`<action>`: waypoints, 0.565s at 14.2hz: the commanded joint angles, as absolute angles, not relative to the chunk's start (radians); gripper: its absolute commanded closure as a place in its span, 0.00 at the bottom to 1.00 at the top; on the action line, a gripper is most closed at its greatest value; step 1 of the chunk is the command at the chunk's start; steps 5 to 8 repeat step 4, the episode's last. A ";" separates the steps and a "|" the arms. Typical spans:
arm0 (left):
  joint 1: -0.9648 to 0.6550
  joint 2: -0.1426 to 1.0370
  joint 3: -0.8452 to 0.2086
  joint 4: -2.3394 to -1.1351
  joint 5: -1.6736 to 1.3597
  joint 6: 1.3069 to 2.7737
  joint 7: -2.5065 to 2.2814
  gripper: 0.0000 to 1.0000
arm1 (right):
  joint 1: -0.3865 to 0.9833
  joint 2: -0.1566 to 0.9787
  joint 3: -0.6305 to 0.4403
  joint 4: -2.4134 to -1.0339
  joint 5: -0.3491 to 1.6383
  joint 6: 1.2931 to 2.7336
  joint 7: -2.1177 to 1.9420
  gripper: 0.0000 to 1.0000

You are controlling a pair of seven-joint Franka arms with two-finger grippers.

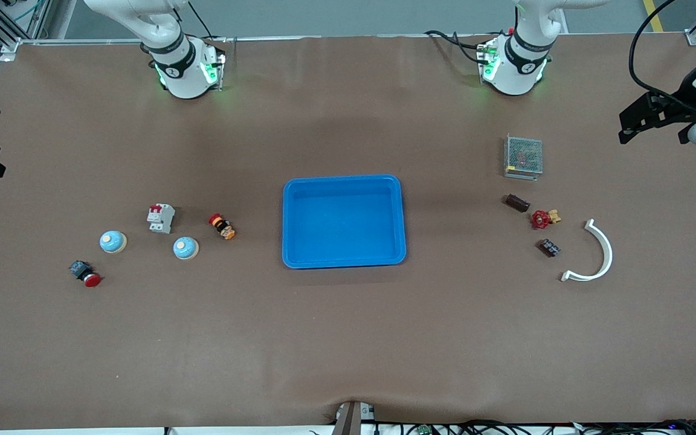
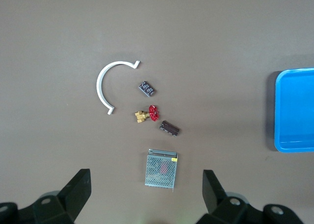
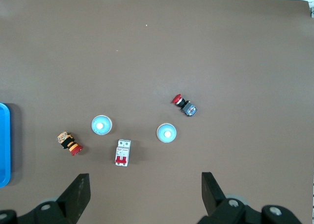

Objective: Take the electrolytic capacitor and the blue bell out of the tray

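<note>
The left gripper (image 2: 146, 194) hangs with fingers spread and empty high over the dark brown cylindrical capacitor (image 1: 516, 202), which lies beside a red-handled brass valve (image 1: 543, 219). The right gripper (image 3: 145, 194), likewise spread and empty, hangs over two light-blue domed bells (image 1: 112, 241) (image 1: 185, 248). A shallow blue plastic tray (image 1: 344, 262) sits mid-table.

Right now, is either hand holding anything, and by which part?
Nothing held. Left hand and right hand are both open, high over the table.
</note>
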State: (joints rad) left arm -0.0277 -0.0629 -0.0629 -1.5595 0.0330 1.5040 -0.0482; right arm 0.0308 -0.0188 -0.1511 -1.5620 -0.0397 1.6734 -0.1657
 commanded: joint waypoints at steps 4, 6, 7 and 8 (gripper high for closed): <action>-0.028 -0.058 -0.064 -1.537 0.037 1.482 -0.044 0.00 | 0.034 -0.005 -0.144 -1.536 -0.029 1.663 -0.156 0.00; -0.028 -0.058 -0.064 -1.537 0.037 1.482 -0.044 0.00 | 0.034 -0.005 -0.144 -1.536 -0.029 1.663 -0.156 0.00; -0.028 -0.058 -0.064 -1.537 0.037 1.482 -0.044 0.00 | 0.034 -0.005 -0.144 -1.536 -0.029 1.663 -0.156 0.00; -0.028 -0.058 -0.064 -1.537 0.037 1.482 -0.044 0.00 | 0.034 -0.005 -0.144 -1.536 -0.029 1.663 -0.156 0.00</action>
